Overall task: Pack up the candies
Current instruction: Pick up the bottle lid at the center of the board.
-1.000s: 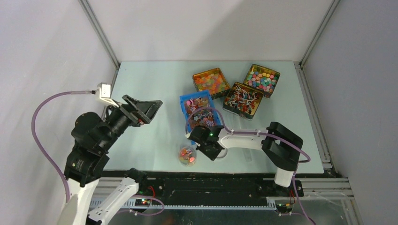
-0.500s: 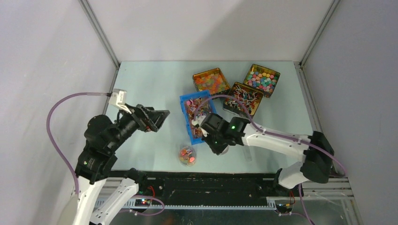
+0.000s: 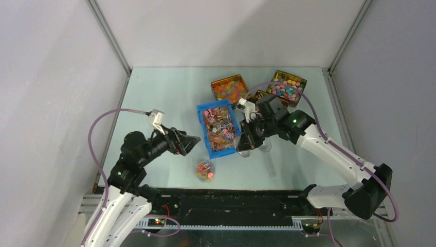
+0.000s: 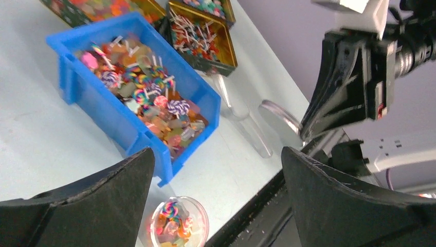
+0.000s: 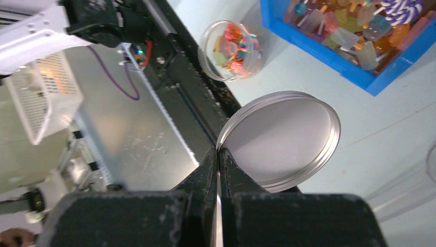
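The candies (image 3: pixel 220 129) fill a blue bin (image 3: pixel 200 122) at mid table; it also shows in the left wrist view (image 4: pixel 97 105). More candies lie in a small clear jar (image 3: pixel 205 170), open, near the front edge, also seen in the left wrist view (image 4: pixel 177 226) and the right wrist view (image 5: pixel 231 49). My right gripper (image 5: pixel 218 152) is shut on the rim of the round metal jar lid (image 5: pixel 283 139) and holds it in the air, right of the bin's near end (image 3: pixel 246 146). My left gripper (image 4: pixel 216 154) is open and empty, above and left of the jar (image 3: pixel 190 142).
Gold tins stand behind the bin: one of orange sweets (image 3: pixel 230 87), one of pastel sweets (image 3: pixel 288 85), and a third (image 4: pixel 203 38) of red-and-white pieces mostly hidden by my right arm from above. A clear scoop (image 3: pixel 268 160) lies right of the jar.
My right gripper has carried the lid from beside the jar almost straight up. My left gripper has come down and right, towards the jar.
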You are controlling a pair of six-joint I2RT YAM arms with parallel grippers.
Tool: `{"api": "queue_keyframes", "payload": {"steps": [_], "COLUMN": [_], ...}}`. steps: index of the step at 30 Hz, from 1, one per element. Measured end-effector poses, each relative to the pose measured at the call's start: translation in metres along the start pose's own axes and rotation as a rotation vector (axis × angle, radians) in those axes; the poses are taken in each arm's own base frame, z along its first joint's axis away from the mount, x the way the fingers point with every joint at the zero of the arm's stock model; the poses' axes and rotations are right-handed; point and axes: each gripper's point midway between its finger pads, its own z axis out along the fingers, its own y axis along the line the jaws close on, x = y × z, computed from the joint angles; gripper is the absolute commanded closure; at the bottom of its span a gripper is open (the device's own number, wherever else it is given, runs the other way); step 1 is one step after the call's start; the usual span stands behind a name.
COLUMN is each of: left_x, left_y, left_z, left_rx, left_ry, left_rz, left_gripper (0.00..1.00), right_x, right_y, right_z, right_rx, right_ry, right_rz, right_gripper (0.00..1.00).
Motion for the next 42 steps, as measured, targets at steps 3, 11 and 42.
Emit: {"api": "queue_keyframes", "payload": {"steps": [3,11,42], "left_x": [0.015,0.041,-0.009], "left_y": [-0.005,-0.056,-0.16], "left_z": [0.008,0.028,0.058], "left_rx": [0.038,0.245,0.517], "left_ry": [0.04,0.113,-0.247], "left_rz": [-0.01,0.14,0.634], "left_gripper": [0.0,0.0,0.0], "right_x": [-0.007,-0.025,-0.06], "right_y": [0.004,0.012,0.071], "right_z": [-0.009,-0.037,-0.103], "right_rx": [-0.071,-0.232,-0.562], "right_ry": [-0.017,-0.075,-0.194], "right_rz": [0.05,0.155,0.179], "right_gripper": [1.0,1.0,1.0]}}
